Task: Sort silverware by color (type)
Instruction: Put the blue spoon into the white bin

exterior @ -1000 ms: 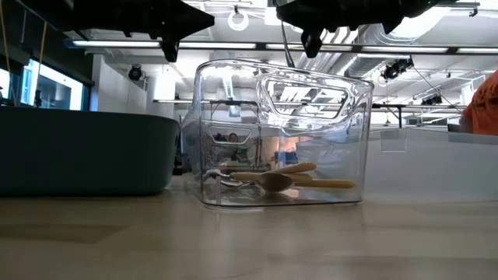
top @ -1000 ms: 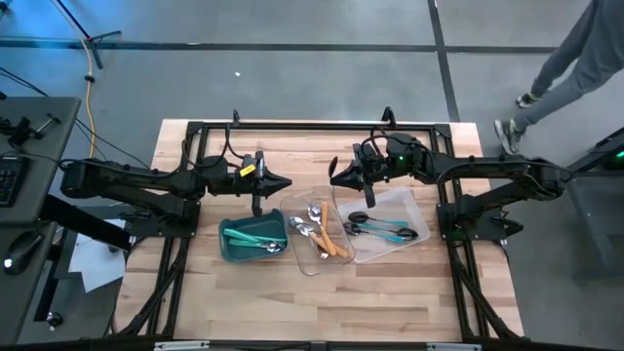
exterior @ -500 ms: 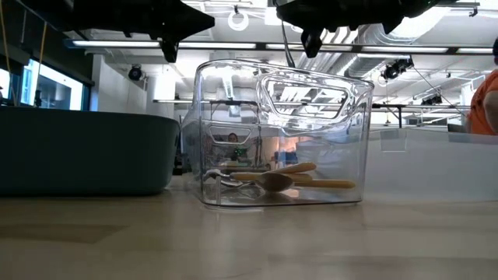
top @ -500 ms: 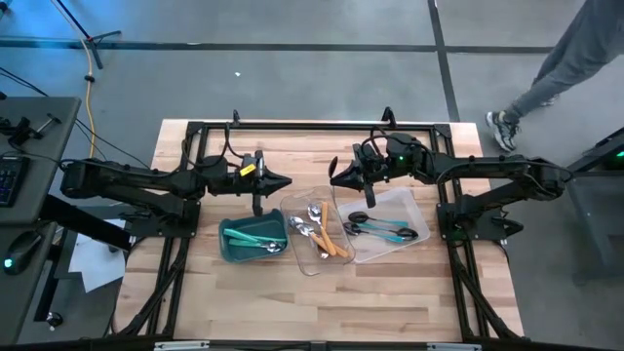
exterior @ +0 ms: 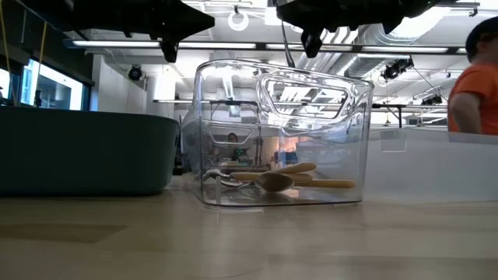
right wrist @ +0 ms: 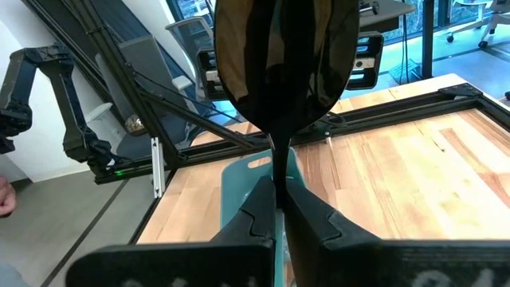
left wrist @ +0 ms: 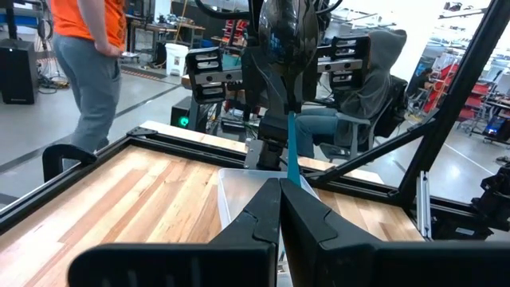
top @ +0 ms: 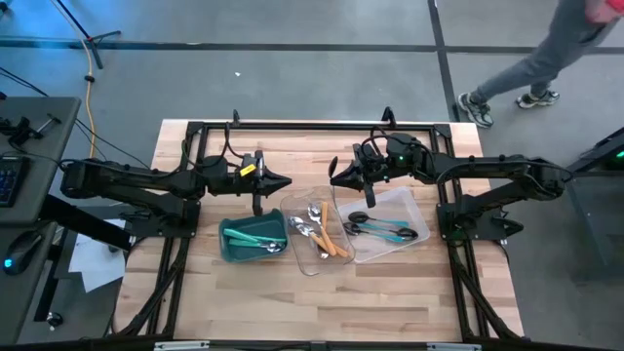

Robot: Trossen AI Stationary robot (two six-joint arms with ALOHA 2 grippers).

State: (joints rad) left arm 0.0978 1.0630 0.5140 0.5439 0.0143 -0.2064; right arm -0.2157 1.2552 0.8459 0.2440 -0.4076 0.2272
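Jaws of both grippers are pressed together: our left gripper (top: 258, 206) hangs empty above the teal bin (top: 234, 249); our right gripper (top: 368, 203) pinches a black-headed spoon (right wrist: 275, 64); silverware lies sorted, teal-handled in the bin, orange-handled (top: 328, 244) in one clear plastic tray (top: 304, 265), dark-headed (top: 382, 229) in the other tray (top: 419, 210); the low view blurs the pieces through glossy plastic.

a teal bin (top: 237, 253) sits beside two clear trays (top: 414, 216) on the wooden table (top: 390, 292); a person in grey trousers (top: 531, 68) walks past.
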